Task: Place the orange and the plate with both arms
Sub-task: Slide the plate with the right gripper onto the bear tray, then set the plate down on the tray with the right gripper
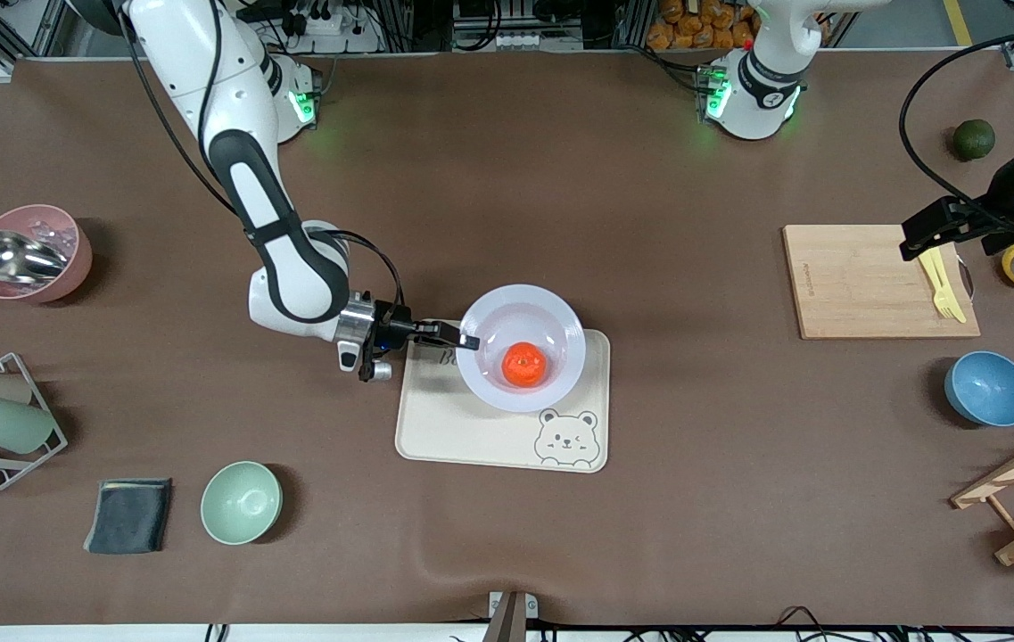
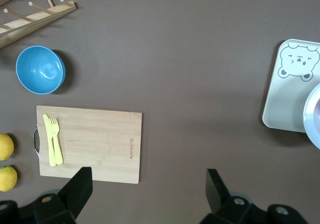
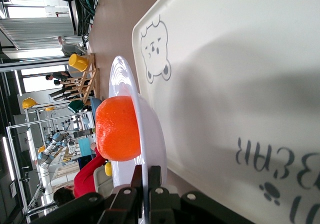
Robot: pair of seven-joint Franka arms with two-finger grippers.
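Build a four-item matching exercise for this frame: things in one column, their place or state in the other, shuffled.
Things:
1. orange
2. plate
3. left gripper
4. right gripper

States:
A. open, over the table beside the cutting board
B. shut on the plate's rim
C. lying in the plate
D. over the bear tray, gripped at its rim

Pairs: 1-C, 2-D, 3-A, 4-B
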